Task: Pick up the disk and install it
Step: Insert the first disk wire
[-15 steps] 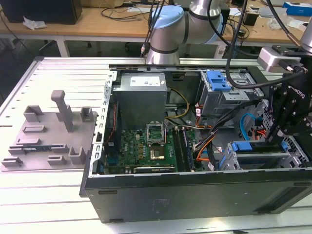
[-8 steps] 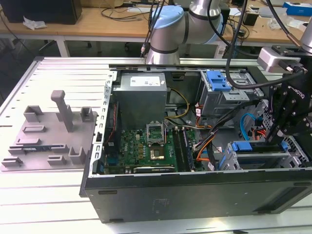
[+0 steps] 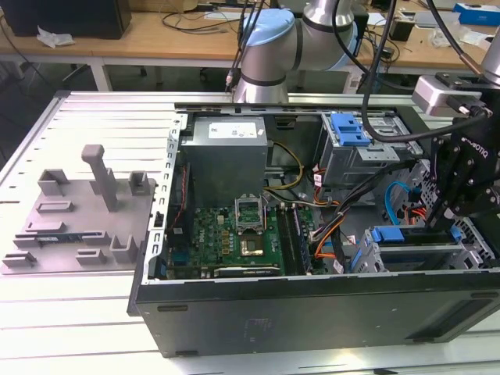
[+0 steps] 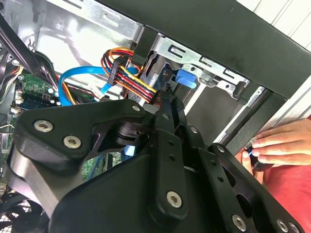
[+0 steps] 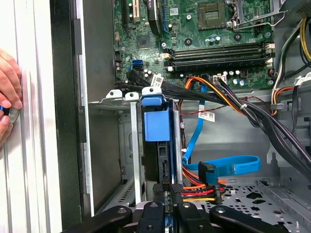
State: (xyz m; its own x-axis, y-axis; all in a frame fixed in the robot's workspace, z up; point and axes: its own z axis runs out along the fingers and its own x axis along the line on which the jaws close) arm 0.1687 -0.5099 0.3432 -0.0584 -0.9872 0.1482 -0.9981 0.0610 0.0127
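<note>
Your claw [image 5: 170,190] is narrow, pinched on the near edge of the disk [image 5: 156,121], which stands on edge in a slot of the metal cage [image 5: 112,99] inside the computer case [image 5: 65,145], seemingly part-way in. Press straight along the slot without tilting, and mind the red and yellow cables [image 5: 201,193] just beside the claw. A hand [image 5: 7,97] rests on the table [image 5: 34,155] outside the case.

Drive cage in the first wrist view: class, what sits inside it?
The disk stands edge-on in a slot of the drive cage, with its blue carrier showing. The end effector covers one end, and the cage walls hide its faces.
</note>
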